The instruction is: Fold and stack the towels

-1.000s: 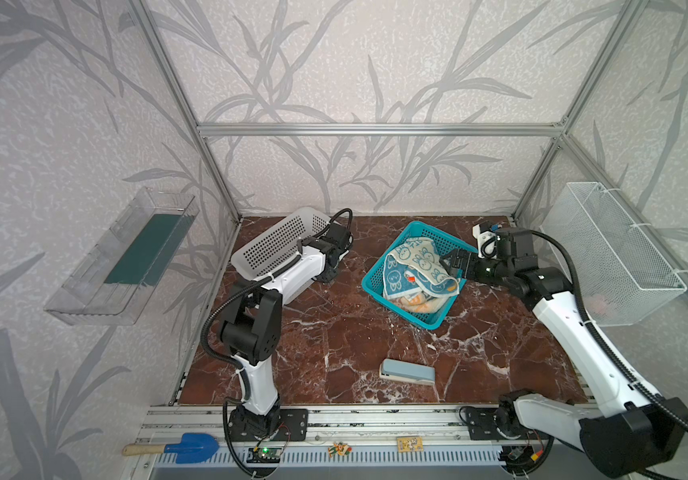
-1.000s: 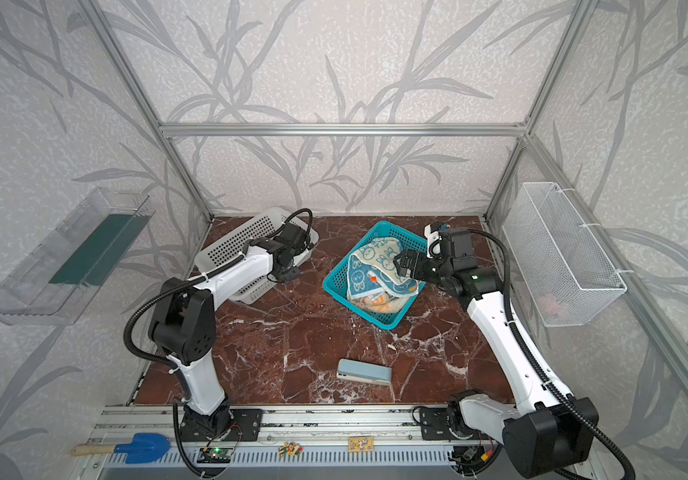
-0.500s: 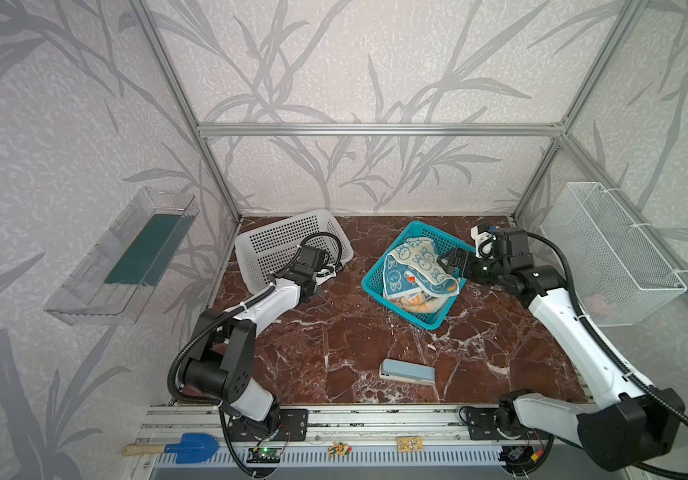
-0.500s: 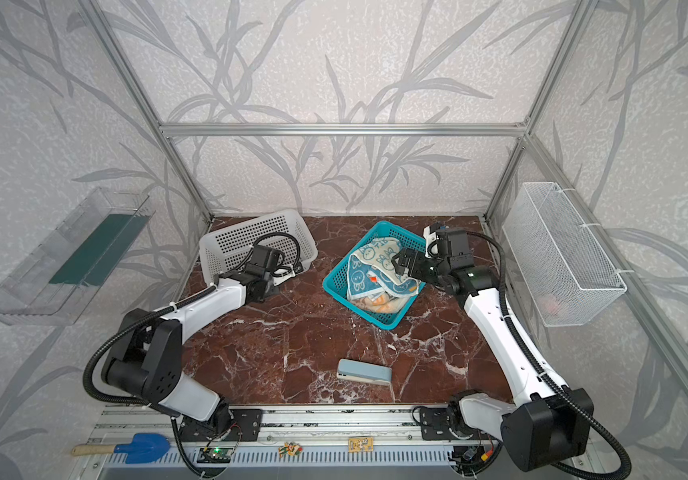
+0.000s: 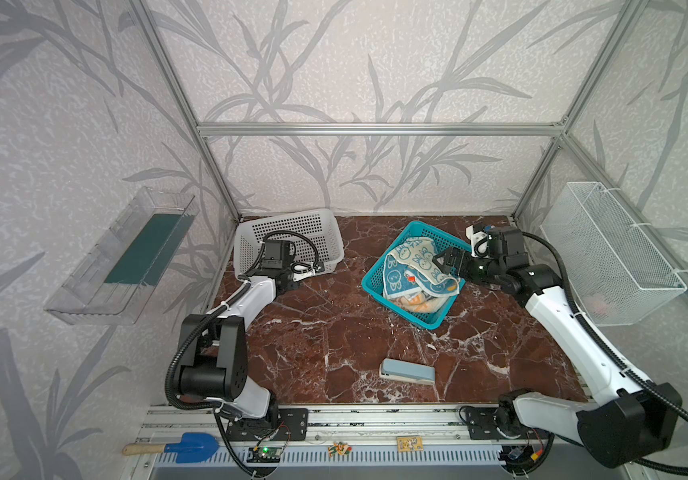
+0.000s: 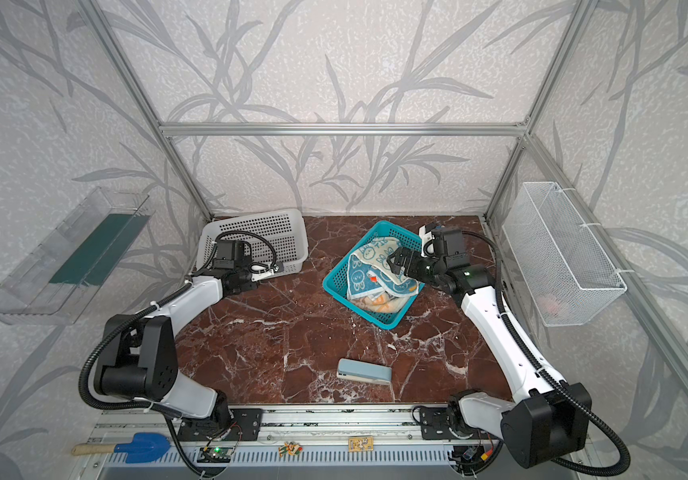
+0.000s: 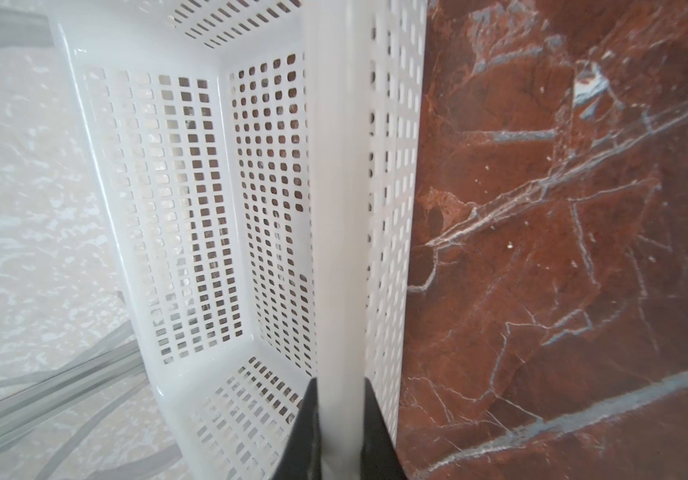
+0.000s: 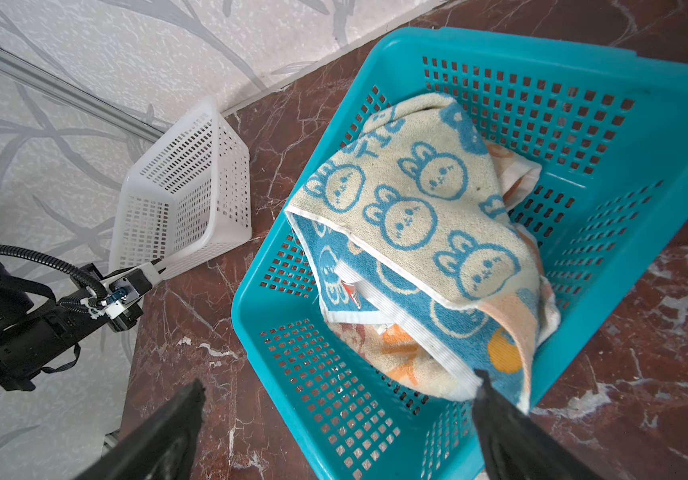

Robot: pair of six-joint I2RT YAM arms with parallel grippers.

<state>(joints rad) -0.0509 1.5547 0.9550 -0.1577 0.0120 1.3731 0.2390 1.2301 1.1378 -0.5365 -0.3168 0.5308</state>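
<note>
One pale blue block (image 5: 407, 371) lies nearest on the marble surface (image 5: 334, 332). Beyond it, crumpled towels (image 8: 417, 208) fill the teal basket (image 8: 666, 124), with a cream-and-blue rabbit print on top and an orange print beneath. The right gripper (image 8: 338, 382) hovers at that basket's edge, jaws spread wide, holding nothing. Farthest back, the left gripper (image 7: 340, 386) is clamped on the rim of the white basket (image 7: 159, 208).

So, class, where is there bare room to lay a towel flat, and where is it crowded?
Free: marble between white basket and teal basket, and the wide middle down to the pale blue block. Crowded: teal basket, heaped with towels, open right gripper at it; left gripper shut on white basket's rim.
</note>
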